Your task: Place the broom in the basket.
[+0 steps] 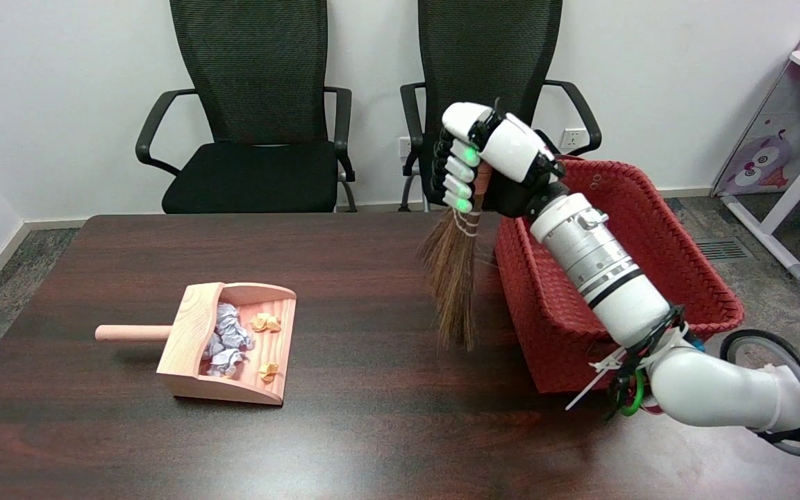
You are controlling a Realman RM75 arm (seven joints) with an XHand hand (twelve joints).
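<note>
My right hand (494, 158) grips the handle of a small straw broom (453, 278) and holds it in the air, bristles hanging down. The broom hangs just left of the red woven basket (678, 243), its bristle tips above the dark table near the basket's left wall. The hand sits above the basket's far left corner. My fingers are wrapped around the handle, which is mostly hidden. The basket's inside shows nothing in it.
A wooden dustpan (230, 340) with crumpled paper balls lies at the table's left. Two black office chairs (254, 111) stand behind the table (372, 430). The basket sits at the table's right edge, under my forearm.
</note>
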